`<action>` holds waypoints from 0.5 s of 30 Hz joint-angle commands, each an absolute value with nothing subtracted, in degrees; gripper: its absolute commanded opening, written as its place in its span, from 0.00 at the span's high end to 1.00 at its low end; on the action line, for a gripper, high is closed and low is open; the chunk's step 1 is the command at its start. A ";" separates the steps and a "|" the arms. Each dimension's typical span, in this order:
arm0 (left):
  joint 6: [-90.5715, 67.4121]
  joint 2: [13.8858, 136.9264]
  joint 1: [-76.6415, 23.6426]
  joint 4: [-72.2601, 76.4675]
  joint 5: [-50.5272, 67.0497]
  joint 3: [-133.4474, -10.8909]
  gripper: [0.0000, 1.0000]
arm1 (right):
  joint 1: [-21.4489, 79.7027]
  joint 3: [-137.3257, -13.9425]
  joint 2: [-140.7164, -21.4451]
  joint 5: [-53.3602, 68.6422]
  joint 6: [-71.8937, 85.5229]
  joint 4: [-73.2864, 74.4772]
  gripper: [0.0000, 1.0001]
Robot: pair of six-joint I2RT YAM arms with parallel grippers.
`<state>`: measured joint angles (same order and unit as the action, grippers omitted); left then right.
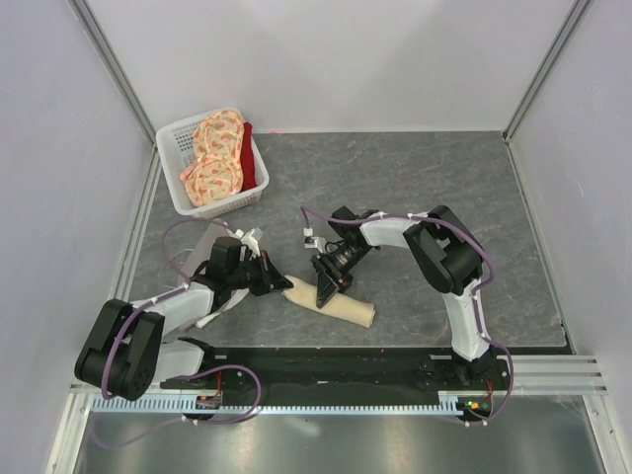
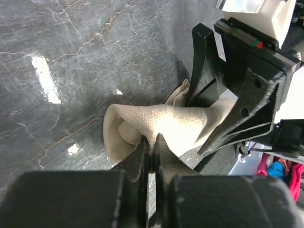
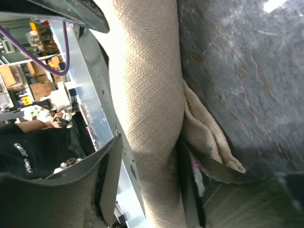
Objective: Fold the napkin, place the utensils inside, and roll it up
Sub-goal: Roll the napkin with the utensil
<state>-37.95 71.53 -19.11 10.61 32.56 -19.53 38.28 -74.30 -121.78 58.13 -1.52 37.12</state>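
Seeing plain beige cloth napkin (image 1: pixel 331 301) rolled into a tube, flat on dark grey marbled bench (image 1: pixel 444 178), near the front edge. Slants from upper left to lower right in top view, between the two arms.

Left claw (image 1: pixel 284 283) at the roll's left end: fingers (image 2: pixel 142 156) together, pinching a fold of the fabric at the tips. Bunched end of cloth just ahead of the pinch, resting on the bench.

Right claw (image 1: pixel 326 284) astride the roll just right of that, reaching in from above: fingers (image 3: pixel 108 180) apart, one each side of the tube. Bench-side finger touching the fabric; finger on the front-edge side showing a sliver of gap, so no squeeze. Small loose flap of cloth poking out from under the roll.

Back left corner: white slotted plastic basket (image 1: pixel 170 183) holding round orange floral cloths (image 1: pixel 217 163) and a red cloth (image 1: pixel 249 158). Well apart from the roll.

Can't tell what sits inside the tube: interior hidden in every view.
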 commanded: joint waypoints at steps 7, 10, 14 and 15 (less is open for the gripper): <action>-38.41 74.52 -19.34 7.39 31.29 -22.67 0.98 | 38.14 -73.66 -106.89 38.08 -2.46 32.97 0.31; -38.32 75.93 -19.34 4.93 31.38 -24.52 0.98 | 40.07 -70.85 -100.56 30.51 -4.48 30.15 0.28; -38.32 78.66 -19.25 2.64 31.46 -26.54 0.98 | 44.99 -67.42 -95.54 21.03 -7.99 26.99 0.23; -38.41 79.71 -19.25 2.55 31.64 -26.89 0.98 | 47.52 -66.28 -94.84 18.92 -8.52 26.63 0.22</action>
<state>-38.06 77.19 -19.14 5.72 32.05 -24.43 41.47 -69.60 -98.15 30.89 -4.14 30.50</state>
